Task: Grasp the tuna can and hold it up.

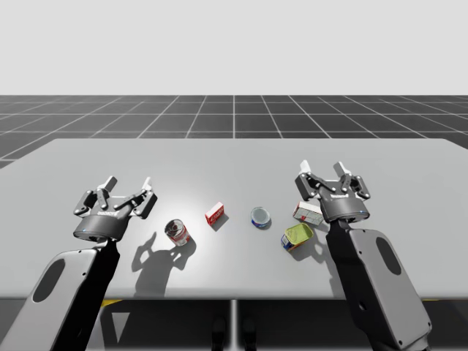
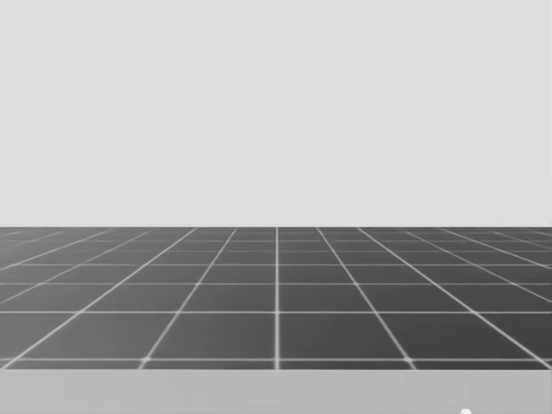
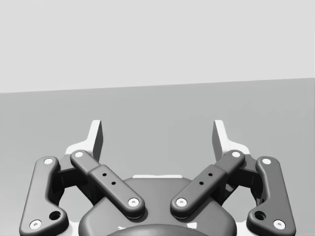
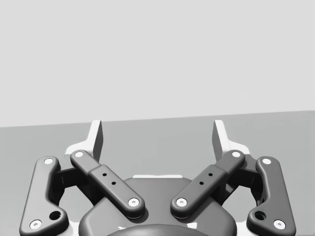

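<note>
Both arms are up over the grey table (image 1: pixel 88 157), and both sets of jaws are released. Our left gripper (image 1: pixel 129 183) has its fingers spread wide, and its own wrist view confirms it: the left gripper (image 3: pixel 157 132) has nothing between its pads, just bare table ahead. It's the same on the other side, where our right gripper (image 1: pixel 322 170) is splayed open, and its wrist view shows the right gripper (image 4: pixel 157 132) with an empty gap and plain grey surface beyond. The short, round, blue-walled metal tuna can (image 1: pixel 259 217) sits flat on the table between the two arms, silvery top facing up. It is near the right jaws, lower than them and off to their left, touching neither finger. From the left jaws it is well apart, off to their right. Between those jaws and the target come a red-and-white cylindrical can (image 1: pixel 177 232) and then a small red cardboard box (image 1: pixel 215 213). Under the right wrist lies a white-and-red box (image 1: pixel 308 213), with a yellow-green rounded tin (image 1: pixel 297 235) just beside it. Our head looks out past the table's far edge (image 2: pixel 259 392) at the dark grid floor (image 2: pixel 276 293).
</note>
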Controlling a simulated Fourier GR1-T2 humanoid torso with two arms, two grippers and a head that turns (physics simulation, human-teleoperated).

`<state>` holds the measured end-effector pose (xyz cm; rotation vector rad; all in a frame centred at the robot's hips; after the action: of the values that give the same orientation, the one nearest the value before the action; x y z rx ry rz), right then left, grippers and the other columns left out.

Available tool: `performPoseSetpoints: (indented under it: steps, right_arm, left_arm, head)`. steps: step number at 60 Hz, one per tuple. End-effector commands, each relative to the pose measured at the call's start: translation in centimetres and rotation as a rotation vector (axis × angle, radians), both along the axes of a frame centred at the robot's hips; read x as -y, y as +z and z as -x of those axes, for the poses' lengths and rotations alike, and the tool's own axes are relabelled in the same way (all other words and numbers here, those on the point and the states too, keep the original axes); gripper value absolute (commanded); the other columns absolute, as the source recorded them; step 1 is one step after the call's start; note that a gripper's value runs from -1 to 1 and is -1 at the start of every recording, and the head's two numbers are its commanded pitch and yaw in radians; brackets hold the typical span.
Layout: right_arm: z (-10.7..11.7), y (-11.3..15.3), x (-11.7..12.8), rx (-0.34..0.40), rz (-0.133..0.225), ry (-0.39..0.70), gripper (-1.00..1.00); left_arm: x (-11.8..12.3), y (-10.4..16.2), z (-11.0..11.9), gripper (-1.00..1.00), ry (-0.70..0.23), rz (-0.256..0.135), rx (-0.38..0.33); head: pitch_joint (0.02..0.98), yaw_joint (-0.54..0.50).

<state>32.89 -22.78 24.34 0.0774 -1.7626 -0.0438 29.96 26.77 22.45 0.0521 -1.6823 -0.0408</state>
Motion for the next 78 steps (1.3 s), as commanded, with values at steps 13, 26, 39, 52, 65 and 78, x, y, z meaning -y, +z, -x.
performPoseSetpoints:
  steps: [13, 26, 39, 52, 65, 78]
  right_arm:
    - [0.2, 0.3, 0.2, -0.033, -0.016, 0.001, -1.00]
    - [0.1, 0.1, 0.0, -0.024, 0.000, -0.009, -1.00]
    - [0.0, 0.1, -0.1, -0.022, 0.008, -0.014, -1.00]
    - [0.0, 0.1, -0.1, -0.020, 0.015, -0.016, -1.00]
    - [0.0, 0.1, -0.2, -0.020, 0.022, -0.016, -1.00]
    - [0.7, 0.6, -0.8, -0.042, 0.026, 0.003, -1.00]
  left_arm:
    - [0.0, 0.0, 0.0, -1.00, 0.006, -0.006, -0.002]
    - [-0.2, -0.1, -0.1, -1.00, 0.016, -0.016, -0.006]
    - [-0.5, -0.3, -0.3, -1.00, 0.029, -0.021, -0.018]
    - [-0.5, -0.3, -0.3, -1.00, 0.028, -0.024, -0.019]
    - [-0.5, -0.3, -0.4, -1.00, 0.028, -0.024, -0.018]
    - [-0.4, -0.2, -0.3, -1.00, 0.030, -0.024, -0.015]
  head:
    - [0.157, 0.00]
    - [0.371, -0.01]
    - [0.578, -0.03]
    - [0.727, -0.12]
    - [0.812, -0.16]
    - [0.819, -0.15]
